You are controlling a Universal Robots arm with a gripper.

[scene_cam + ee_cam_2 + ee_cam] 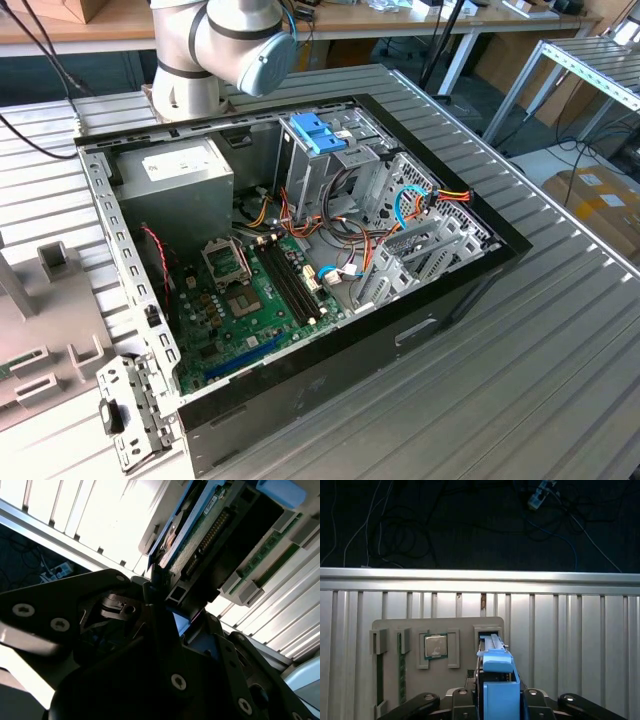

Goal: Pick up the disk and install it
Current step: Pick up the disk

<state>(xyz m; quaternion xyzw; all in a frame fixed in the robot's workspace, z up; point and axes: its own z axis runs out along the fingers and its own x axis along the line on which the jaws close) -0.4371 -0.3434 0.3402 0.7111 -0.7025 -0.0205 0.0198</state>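
Note:
The disk (496, 682) shows in both wrist views as a flat drive with blue rails and a blue end tab, standing on edge. My gripper (496, 706) is shut on it, a dark finger on each side. Its far end lies over a slot of the grey holder plate (445, 625), and I cannot tell whether it still sits in that slot. In the second wrist view the disk's (202, 532) green circuit side faces the camera, and the gripper (162, 592) clamps its near end. In the exterior view the open computer case (455, 290) lies on the table with its drive cage (375, 185).
The holder plate also carries a processor chip (435, 646) and memory sticks (400, 667). Just beyond it runs the ribbed table's edge (480, 573), with dark floor and cables past it. A pale-blue latch (318, 130) tops the drive cage. The arm's base (190, 70) stands behind the case.

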